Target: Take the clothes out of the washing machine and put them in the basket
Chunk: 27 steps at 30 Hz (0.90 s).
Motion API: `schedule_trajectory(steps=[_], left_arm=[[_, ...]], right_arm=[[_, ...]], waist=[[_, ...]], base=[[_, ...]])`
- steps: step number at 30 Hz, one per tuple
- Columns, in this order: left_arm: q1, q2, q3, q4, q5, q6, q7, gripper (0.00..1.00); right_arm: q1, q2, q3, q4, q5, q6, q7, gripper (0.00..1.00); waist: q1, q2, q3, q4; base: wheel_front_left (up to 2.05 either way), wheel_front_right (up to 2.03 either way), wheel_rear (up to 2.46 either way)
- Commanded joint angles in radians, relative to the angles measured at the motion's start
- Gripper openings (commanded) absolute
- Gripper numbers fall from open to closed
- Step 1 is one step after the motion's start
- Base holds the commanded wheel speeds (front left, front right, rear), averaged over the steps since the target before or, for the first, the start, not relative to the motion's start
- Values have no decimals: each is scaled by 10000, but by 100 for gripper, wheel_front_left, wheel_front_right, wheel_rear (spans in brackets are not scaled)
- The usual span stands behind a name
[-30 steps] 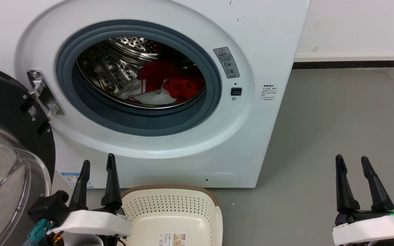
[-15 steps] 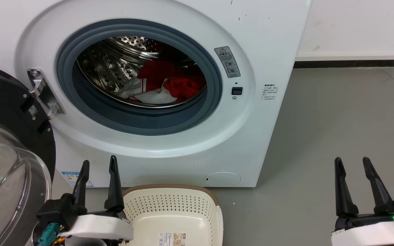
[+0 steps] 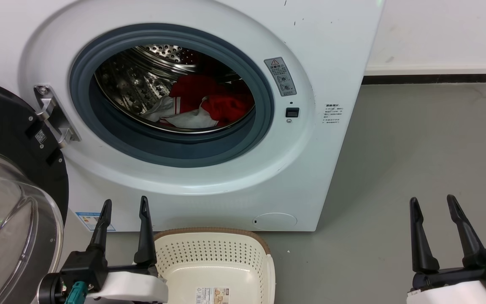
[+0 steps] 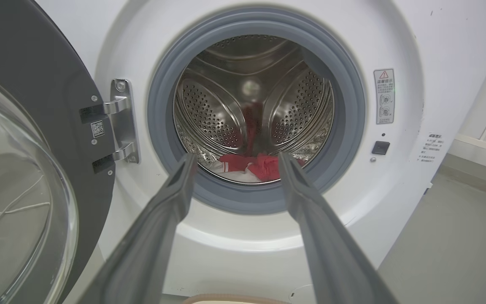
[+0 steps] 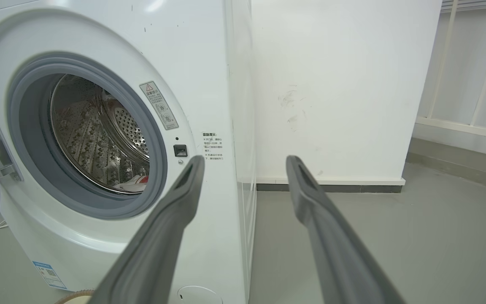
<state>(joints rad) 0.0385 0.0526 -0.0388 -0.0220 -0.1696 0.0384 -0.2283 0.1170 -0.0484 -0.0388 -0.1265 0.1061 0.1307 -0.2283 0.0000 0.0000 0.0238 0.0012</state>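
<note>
- Left gripper (image 3: 125, 202) is released and empty, just beside the basket (image 3: 209, 231)'s left rim.
- Right gripper (image 3: 432, 199) is likewise spread and empty, over bare floor (image 3: 416, 139), well apart from the washer (image 3: 331, 63).
- The basket sits at the washer's foot, below the porthole.
- The door (image 3: 6, 126) hangs open at left, its glass bulge near the left gripper.
- The clothes (image 3: 209, 105) lie low in the drum, behind the grey rim.
- Open floor runs right of the washer to the wall (image 3: 437, 33).
</note>
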Motion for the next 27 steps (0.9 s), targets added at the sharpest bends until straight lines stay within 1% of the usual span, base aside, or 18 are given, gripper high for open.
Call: schedule_trajectory(steps=[1,10,15,27], left_arm=[[98,-13,-30,-56,190,43,-79,100],[192,-27,-14,-49,799,52,-271,100],[294,-32,-68,-83,1154,136,-391,100],[376,-31,-22,49,905,169,-375,100]], right_arm=[[87,-32,30,-101,-195,0,-85,100],[222,-31,81,-235,-774,-1,-272,100],[326,-29,143,-309,-1148,-1,-385,100],[330,-29,210,-97,-695,-1,-377,100]], waist=[[0,0,-1,-3],[0,0,-34,6],[0,0,-49,13],[0,0,-98,10]], base=[[0,0,0],[0,0,0],[0,0,0],[0,0,0]])
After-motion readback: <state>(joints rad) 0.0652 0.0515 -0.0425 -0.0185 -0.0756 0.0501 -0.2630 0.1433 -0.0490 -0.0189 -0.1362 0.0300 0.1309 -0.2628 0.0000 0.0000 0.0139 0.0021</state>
